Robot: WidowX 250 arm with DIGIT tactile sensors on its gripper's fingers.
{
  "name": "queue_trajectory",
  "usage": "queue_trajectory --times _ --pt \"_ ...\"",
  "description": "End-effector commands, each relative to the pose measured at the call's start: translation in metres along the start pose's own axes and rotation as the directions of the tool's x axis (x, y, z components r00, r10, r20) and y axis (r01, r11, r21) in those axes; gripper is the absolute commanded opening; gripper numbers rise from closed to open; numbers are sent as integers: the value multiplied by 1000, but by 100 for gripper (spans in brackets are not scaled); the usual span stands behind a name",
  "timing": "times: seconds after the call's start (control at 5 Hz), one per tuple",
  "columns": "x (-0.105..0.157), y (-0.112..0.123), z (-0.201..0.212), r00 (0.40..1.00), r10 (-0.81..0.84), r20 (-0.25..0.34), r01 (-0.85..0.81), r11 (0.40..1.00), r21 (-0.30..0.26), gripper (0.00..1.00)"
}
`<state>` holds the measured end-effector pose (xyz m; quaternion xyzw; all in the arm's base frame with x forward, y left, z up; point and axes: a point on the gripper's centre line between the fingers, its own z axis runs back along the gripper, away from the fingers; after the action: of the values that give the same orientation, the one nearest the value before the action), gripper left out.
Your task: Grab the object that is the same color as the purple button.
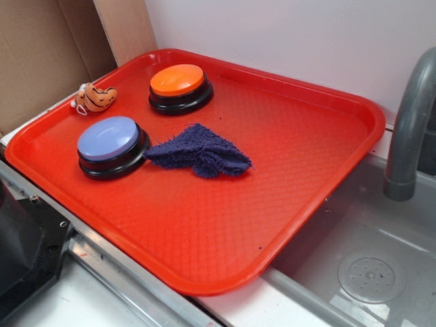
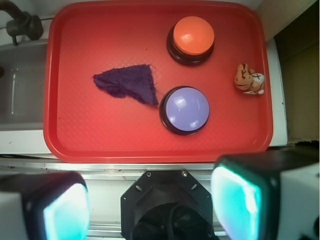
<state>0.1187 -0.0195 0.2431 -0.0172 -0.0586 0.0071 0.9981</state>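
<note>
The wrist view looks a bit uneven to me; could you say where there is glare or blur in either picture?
Wrist view: window glare on the purple button and orange button; the claw fingers are close, blurred and glowing teal. Exterior view: soft, even light, the rag sharp, faint sheen on the tray.

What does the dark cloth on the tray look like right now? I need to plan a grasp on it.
The purple cloth is a small dark purple-navy rag of fuzzy terry fabric, folded into a rough triangle and lying flat, slightly rumpled, on the red tray. One corner meets the black base of the purple button. Nothing lies on it; the tool hangs open, apart from it.
</note>
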Motion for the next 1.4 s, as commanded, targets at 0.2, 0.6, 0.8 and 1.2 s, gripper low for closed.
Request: queue_trajectory --times 0.2,0.6,0.8,1.2 --pt "18 -7 -19 997 75 3 -75 997 26 100" --pt "59 -5 -65 998 30 57 -34 997 64 100" --pt "81 6 -102 988 -108 114 105 994 27 100" --pt "106 9 -160 950 -281 137 289 957 -35 100"
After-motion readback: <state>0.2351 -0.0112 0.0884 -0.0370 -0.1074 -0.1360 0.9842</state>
